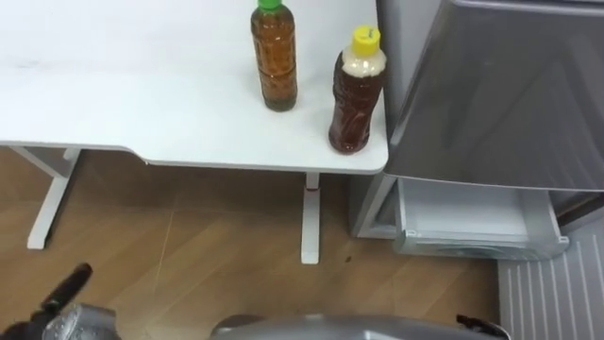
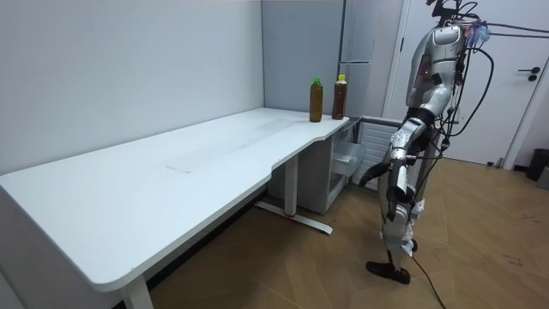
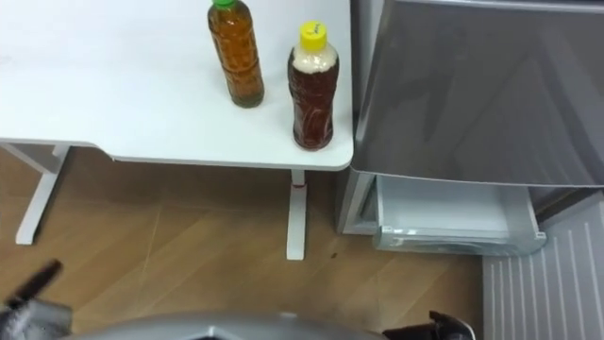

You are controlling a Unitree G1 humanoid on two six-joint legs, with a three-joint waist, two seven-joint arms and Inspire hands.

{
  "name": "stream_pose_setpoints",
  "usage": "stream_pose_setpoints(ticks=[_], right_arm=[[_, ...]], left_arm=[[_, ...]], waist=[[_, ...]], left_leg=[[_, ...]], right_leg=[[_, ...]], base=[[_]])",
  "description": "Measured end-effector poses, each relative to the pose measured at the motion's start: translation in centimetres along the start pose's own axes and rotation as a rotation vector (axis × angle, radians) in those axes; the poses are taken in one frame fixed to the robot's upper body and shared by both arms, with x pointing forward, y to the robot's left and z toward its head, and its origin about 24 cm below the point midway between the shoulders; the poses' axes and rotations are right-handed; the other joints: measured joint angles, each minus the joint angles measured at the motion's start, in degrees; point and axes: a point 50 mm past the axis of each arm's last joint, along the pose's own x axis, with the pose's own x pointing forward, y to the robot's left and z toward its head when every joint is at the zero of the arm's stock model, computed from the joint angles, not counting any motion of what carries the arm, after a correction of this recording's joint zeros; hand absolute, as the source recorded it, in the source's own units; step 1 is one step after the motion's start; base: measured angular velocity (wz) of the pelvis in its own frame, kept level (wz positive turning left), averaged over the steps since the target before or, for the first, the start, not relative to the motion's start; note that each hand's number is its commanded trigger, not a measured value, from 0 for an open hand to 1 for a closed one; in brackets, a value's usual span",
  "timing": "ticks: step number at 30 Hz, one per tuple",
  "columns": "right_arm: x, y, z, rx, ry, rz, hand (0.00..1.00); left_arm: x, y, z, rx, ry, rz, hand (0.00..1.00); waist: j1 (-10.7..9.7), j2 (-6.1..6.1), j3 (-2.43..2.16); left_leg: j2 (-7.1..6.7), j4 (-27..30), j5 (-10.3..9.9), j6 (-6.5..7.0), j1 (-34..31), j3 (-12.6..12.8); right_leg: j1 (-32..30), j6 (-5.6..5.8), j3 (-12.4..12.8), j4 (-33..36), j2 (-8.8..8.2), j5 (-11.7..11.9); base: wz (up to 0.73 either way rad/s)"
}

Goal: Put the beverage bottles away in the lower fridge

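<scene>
On the white table (image 1: 142, 94) green-capped bottle (image 1: 274, 57) and yellow-capped bottle (image 1: 357, 90) are stood beside the fridge (image 1: 500, 85), judged handy for its opened lower drawer (image 1: 472, 212); left hand (image 1: 66, 288): open and empty; right hand (image 1: 483, 326): holding neither bottle, whether open or closed cannot be told

Office-like room: white desk (image 1: 142, 76), fridge (image 1: 510, 85).

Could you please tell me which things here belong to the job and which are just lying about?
Job: green-capped bottle, yellow-capped bottle, fridge, its open lower drawer.
Just about: white table, wooden floor.
</scene>
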Motion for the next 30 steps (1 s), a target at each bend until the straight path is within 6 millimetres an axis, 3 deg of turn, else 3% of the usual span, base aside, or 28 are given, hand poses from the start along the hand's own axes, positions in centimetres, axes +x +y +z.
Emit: stream_pose_setpoints(ticks=[2,5,6,13,17,22,24,30], right_arm=[[0.0,0.0,0.3,-0.002,-0.021,0.010,0.00],[-0.1,0.0,0.3,0.003,-0.038,0.025,0.00],[-0.1,0.0,0.2,0.005,-0.038,0.028,0.00],[-0.1,0.1,0.2,0.025,-0.063,0.053,0.00],[-0.2,0.4,0.1,0.032,-0.069,0.079,0.00],[-0.2,0.3,0.1,0.044,-0.079,0.093,0.00],[-0.2,0.1,0.1,0.070,-0.076,0.098,0.00],[-0.2,0.1,0.2,0.098,-0.089,0.114,0.00]], left_arm=[[-0.8,-1.3,2.7,-0.088,-0.107,-0.032,0.00],[-2.1,-2.6,5.3,-0.160,-0.220,-0.090,0.00],[-2.4,-2.9,5.7,-0.170,-0.242,-0.104,0.00],[-6.1,-5.3,9.3,-0.201,-0.468,-0.322,0.00],[-9.4,-6.3,11.9,-0.267,-0.603,-0.491,0.00],[-12.8,-7.7,13.3,-0.281,-0.695,-0.756,0.00],[-13.9,-8.4,13.3,-0.234,-0.734,-0.866,0.00],[-17.6,-10.0,13.8,-0.204,-0.804,-1.186,0.00]], waist=[[-0.02,0.15,-0.03],[-1.05,-0.04,-0.06],[-1.20,-0.53,-0.30],[-1.75,-0.97,-0.05],[-3.27,-1.47,0.16],[-4.79,-1.16,0.35],[-6.30,-1.01,0.77],[-7.82,-0.44,0.78]], left_leg=[[-0.09,-0.10,0.00,0.00,-0.28,-0.09],[-0.40,-0.06,0.03,0.05,-0.25,-0.69],[-0.49,-0.07,0.04,0.06,-0.21,-0.93],[-0.62,0.02,0.03,0.06,-0.46,-1.27],[-0.67,0.06,0.03,0.06,-0.75,-1.48],[-0.67,0.21,0.03,0.07,-0.70,-1.45],[-0.67,0.49,0.03,0.07,-1.09,-1.46],[-0.66,0.49,0.03,0.07,-1.49,-1.09]], right_leg=[[-0.12,0.05,0.02,-0.02,-0.04,-0.03],[0.19,0.24,-0.93,-0.06,-0.29,-0.17],[0.29,0.29,-1.07,-0.02,-0.34,-0.25],[0.26,0.33,-1.32,-0.17,-0.44,-0.31],[0.52,0.39,-1.07,-0.25,-0.44,-0.36],[0.15,0.39,-1.07,-0.25,-0.44,-0.36],[0.06,0.38,-0.96,-0.30,-0.45,-0.38],[-0.39,0.35,-0.08,-0.11,-0.44,-0.38]], base=[[0.00],[0.12],[0.16],[0.02],[0.03],[-0.01],[0.00],[-0.04]])
